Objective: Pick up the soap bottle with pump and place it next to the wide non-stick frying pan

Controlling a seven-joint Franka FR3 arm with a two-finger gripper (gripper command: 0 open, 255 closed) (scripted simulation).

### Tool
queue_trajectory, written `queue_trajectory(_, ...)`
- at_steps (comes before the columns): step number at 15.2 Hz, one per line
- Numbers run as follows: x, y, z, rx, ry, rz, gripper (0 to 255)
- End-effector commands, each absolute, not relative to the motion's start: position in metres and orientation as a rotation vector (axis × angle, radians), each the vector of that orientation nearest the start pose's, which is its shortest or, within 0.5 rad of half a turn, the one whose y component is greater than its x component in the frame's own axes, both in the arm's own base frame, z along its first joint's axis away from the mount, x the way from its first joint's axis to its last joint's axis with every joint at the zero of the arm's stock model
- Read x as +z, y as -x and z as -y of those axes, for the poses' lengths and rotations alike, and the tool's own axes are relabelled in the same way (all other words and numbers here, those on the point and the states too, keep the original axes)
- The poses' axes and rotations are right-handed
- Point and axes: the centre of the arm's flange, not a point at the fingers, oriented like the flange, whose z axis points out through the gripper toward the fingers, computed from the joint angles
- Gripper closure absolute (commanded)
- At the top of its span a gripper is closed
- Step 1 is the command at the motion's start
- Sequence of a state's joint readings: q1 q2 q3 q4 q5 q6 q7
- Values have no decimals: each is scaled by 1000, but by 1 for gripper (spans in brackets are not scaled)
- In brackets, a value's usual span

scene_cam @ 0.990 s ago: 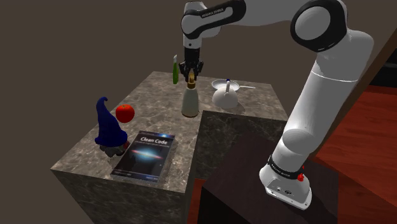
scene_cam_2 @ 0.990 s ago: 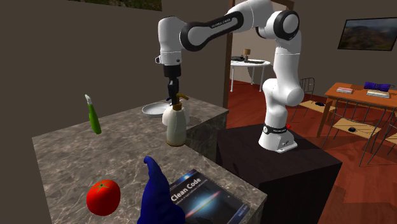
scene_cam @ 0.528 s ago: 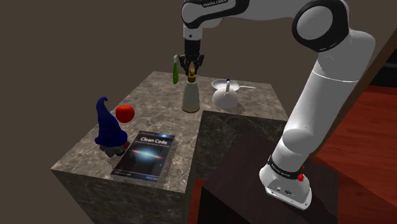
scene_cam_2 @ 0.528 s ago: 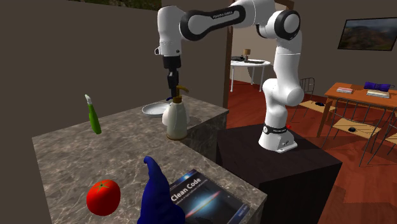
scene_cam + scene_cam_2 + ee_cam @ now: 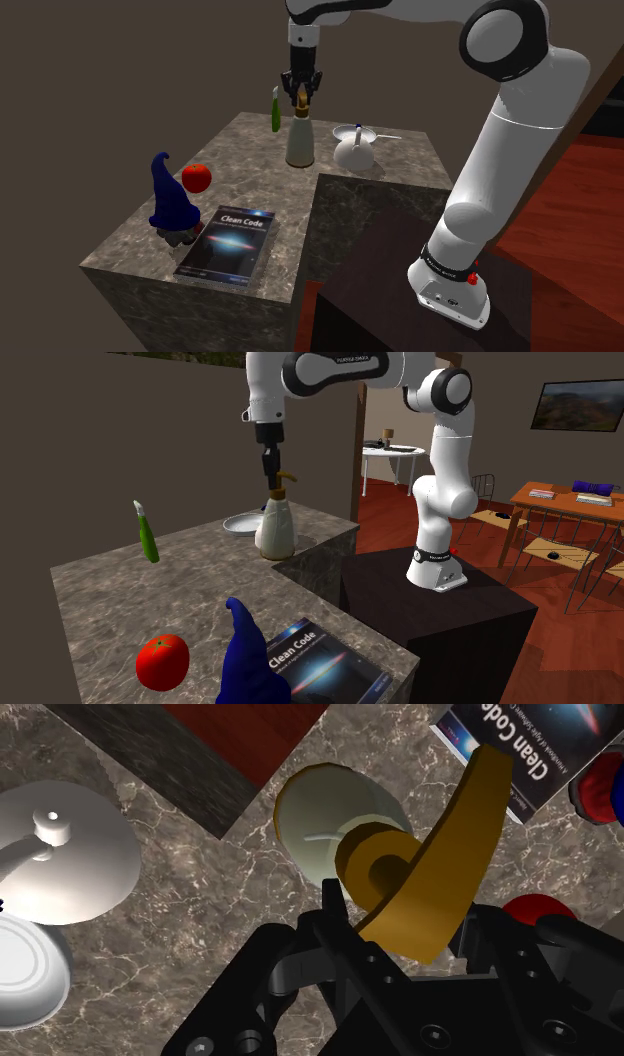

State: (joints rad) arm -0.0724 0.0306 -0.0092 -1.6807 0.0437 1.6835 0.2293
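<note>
From the shoulder view, the claw (image 5: 301,92) points straight down, clamped on the golden pump (image 5: 301,97) of the cream soap bottle (image 5: 300,146). The bottle is upright over the marble worktop (image 5: 240,185), near the white frying pan (image 5: 353,150).

In the second exterior view, the claw (image 5: 271,476) grips the soap bottle (image 5: 274,528) by its top, with the frying pan (image 5: 238,524) just behind.

At the wrist, the 2 black fingers (image 5: 300,964) clasp the pump (image 5: 440,869) between them.

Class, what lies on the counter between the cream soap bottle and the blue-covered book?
Nothing: in the shoulder view only bare grey marbled counter separates the cream bottle with its yellow-brown pump from the dark blue 'Clean Code' book.
</note>
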Motion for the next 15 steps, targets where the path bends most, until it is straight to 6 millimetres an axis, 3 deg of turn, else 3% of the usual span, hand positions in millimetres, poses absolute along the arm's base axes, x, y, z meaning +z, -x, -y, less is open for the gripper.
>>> queue_trajectory(1, 576, -568, 42, 47, 3062, -488, 255)
queue_trajectory(15, 650, -568, 42, 47, 3062, -488, 255)
